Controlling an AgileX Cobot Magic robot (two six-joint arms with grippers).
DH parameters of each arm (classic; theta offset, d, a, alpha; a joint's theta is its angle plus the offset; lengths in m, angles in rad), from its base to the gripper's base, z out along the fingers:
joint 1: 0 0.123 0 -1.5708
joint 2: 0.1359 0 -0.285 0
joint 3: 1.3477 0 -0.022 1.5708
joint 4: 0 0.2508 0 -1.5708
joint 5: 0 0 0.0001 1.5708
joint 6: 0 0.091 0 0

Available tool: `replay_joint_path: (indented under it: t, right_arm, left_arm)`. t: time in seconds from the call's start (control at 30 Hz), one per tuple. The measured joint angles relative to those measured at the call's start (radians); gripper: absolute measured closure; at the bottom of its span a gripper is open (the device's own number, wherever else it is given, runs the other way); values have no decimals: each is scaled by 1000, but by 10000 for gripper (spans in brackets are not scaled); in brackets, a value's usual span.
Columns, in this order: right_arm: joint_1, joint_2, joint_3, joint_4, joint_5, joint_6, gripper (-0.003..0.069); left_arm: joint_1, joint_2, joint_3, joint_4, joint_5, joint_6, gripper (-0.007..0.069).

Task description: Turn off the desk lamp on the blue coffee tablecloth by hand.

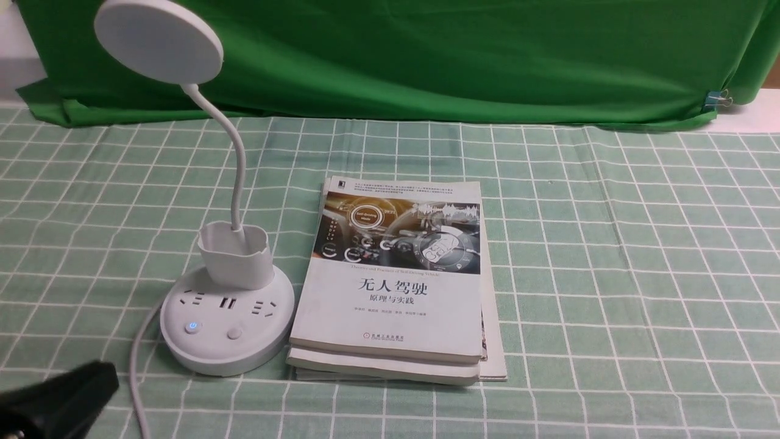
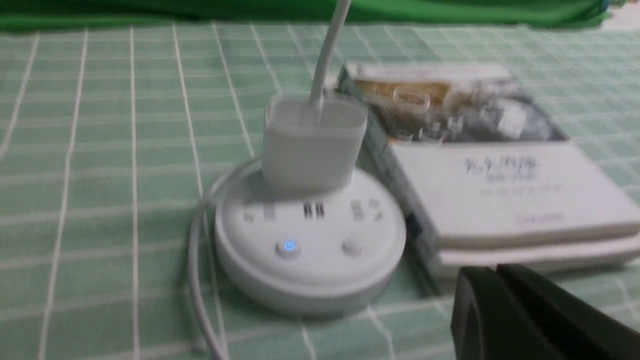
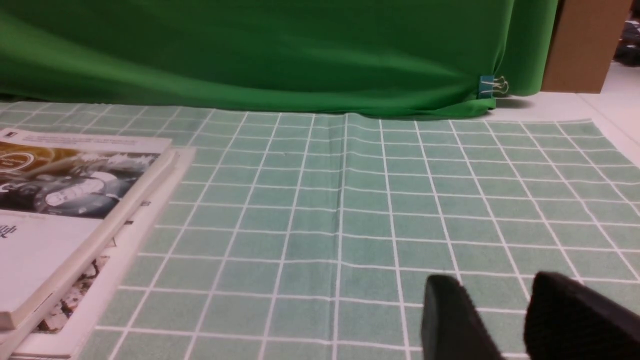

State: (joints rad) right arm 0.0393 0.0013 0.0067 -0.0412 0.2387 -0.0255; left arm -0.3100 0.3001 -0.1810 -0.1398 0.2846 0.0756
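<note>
The white desk lamp (image 1: 226, 317) stands on the blue coffee tablecloth (image 1: 609, 256) at the left. Its disc head (image 1: 158, 39) is up at the top left on a bendy neck, and its cup sits on the round socket base. The left of its two buttons (image 1: 192, 327) glows blue; the right button (image 1: 234, 333) is dark. In the left wrist view the lamp base (image 2: 310, 260) is blurred. My left gripper (image 2: 495, 271) is shut and empty, well above the table and near the base's front; in the front view the left gripper (image 1: 91, 381) shows at the bottom left corner. My right gripper (image 3: 495, 287) is open and empty over bare cloth.
A stack of books (image 1: 396, 280) lies right beside the lamp base; it also shows in the right wrist view (image 3: 75, 210). The lamp's white cord (image 1: 137, 366) runs toward the front edge. A dark green cloth (image 1: 426, 55) hangs at the back.
</note>
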Motion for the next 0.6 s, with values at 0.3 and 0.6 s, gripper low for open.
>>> replay_joint_path:
  t: [0.3, 0.6]
  right_arm:
    - [0, 0, 0, 0, 0, 0, 417]
    - [0, 0, 0, 0, 0, 0, 417]
  left_arm:
    - [0, -1, 110, 12, 0, 0, 603]
    - [15, -39, 125, 79, 20, 0, 603]
